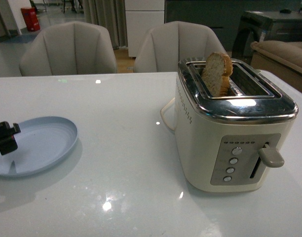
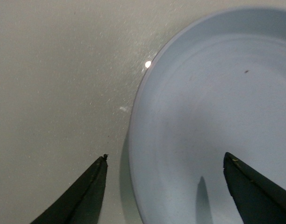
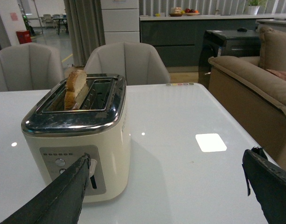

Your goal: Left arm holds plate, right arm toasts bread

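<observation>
The bread is standing upright in the left slot of the toaster, and its upper half is sticking out above the chrome top. The toaster is sitting on the right part of the white tabletop, with its lever and a column of round buttons facing the camera.

The plate is lying at the left side of the tabletop, well apart from the toaster. The left hand is hanging over the near-left rim of the plate. Its fingers are spread wide: one is over the bare tabletop just outside the rim, the other is over the inside of the plate. They are not gripping anything.

The right hand is hovering high in front of the toaster's button side. Its two dark fingers are also far apart and holding nothing. In the front view this hand is not showing.

Two pale chairs are standing behind the tabletop.
</observation>
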Robot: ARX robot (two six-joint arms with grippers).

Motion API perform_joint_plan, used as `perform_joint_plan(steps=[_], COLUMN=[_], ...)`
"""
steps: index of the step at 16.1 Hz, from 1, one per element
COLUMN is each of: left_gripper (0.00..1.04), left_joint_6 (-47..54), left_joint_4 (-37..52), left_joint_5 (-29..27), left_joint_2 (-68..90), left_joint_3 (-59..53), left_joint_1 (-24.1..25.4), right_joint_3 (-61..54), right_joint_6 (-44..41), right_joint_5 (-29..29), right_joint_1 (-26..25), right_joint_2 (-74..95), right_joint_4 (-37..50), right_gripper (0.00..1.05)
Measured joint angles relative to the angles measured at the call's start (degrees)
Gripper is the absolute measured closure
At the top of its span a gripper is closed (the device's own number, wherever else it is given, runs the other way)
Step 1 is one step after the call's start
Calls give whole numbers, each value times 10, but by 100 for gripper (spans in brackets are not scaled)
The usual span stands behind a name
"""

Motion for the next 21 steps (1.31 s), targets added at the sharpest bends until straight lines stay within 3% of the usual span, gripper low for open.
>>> perform_joint_plan(steps=[3, 8, 15, 16, 17, 21], left_gripper=[5, 7, 7, 11, 23, 74], left_joint_6=[1, 18, 151, 164, 173, 180], left_joint_4=[-9, -10, -26, -3, 45, 139], left_joint_5=[12, 30, 33, 57, 104, 86], left_joint_2=[-52, -229, -464, -474, -499, -594], left_joint_3=[1, 1, 0, -14, -63, -277], left_joint_1=[-2, -21, -53, -52, -51, -90], right_joint_3=[0, 0, 0, 0, 0, 0], right_joint_6=[0, 0, 0, 0, 0, 0], right_joint_5=[0, 0, 0, 0, 0, 0], right_joint_1=[0, 0, 0, 0, 0, 0], right_joint_2=[0, 0, 0, 0, 0, 0], right_joint_4=[0, 0, 0, 0, 0, 0], right_gripper=[6, 6, 6, 6, 6, 6])
